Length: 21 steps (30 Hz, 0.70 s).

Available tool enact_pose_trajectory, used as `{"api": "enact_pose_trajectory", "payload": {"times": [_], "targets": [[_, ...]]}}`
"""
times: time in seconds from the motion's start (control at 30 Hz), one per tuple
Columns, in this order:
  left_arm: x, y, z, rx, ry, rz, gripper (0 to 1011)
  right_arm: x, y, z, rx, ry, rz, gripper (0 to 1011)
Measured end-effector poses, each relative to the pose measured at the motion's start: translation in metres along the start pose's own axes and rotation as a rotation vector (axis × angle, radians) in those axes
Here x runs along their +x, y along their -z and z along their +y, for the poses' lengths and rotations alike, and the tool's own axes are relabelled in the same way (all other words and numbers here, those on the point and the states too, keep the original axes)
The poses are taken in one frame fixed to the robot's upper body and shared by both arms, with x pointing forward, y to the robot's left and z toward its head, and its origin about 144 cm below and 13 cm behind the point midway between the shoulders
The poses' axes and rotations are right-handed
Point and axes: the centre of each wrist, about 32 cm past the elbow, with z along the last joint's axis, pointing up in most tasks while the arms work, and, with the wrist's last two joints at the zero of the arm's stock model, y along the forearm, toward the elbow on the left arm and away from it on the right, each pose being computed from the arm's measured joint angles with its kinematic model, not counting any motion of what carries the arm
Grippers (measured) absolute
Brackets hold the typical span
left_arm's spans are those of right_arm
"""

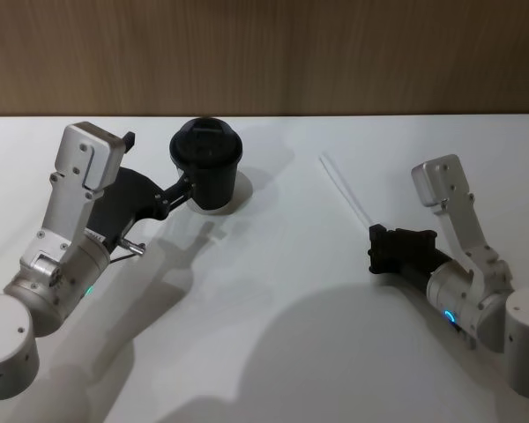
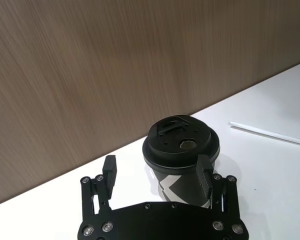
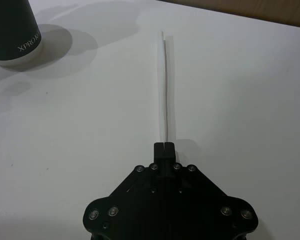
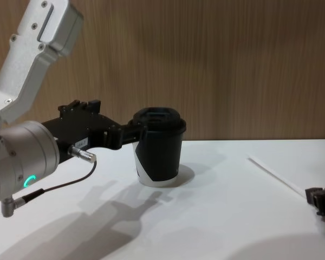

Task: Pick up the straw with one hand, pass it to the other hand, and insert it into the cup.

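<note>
Nearest, the right claw sits low over the white desk at the robot's right. Its fingers are pressed together, pinching the near end of the straw. The straw is thin, straight and white, slightly see-through. It lies along the desk, pointing away from the claw toward the back wall, and the far end is free. It is well apart from the cup, with bare desk between them.

Farther back on the left, the left claw reaches in sideways with its fingers spread. One fingertip is right at the cup's side just under the lid; whether it touches, cannot tell. The other fingertip stands clear of the cup. The cup is black with a black plastic lid that has a small round hole. It has a white patch near the base and white lettering low on the wall. A thin black cable hangs from the silver left wrist, next to a green light. A brown wood wall runs behind the desk.
</note>
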Motion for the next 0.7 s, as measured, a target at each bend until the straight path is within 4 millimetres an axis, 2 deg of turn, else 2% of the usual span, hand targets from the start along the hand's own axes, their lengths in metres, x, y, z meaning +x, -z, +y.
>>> {"api": "enact_pose_trajectory", "payload": {"times": [0.4, 0.7], "targets": [[0.000, 0.000, 0.000, 0.000, 0.000, 0.000, 1002, 0.003, -0.005, -0.006, 0.073, 0.002, 0.008, 0], [0.000, 0.000, 0.000, 0.000, 0.000, 0.000, 1001, 0.011, -0.017, -0.016, 0.214, -0.031, 0.029, 0]]}}
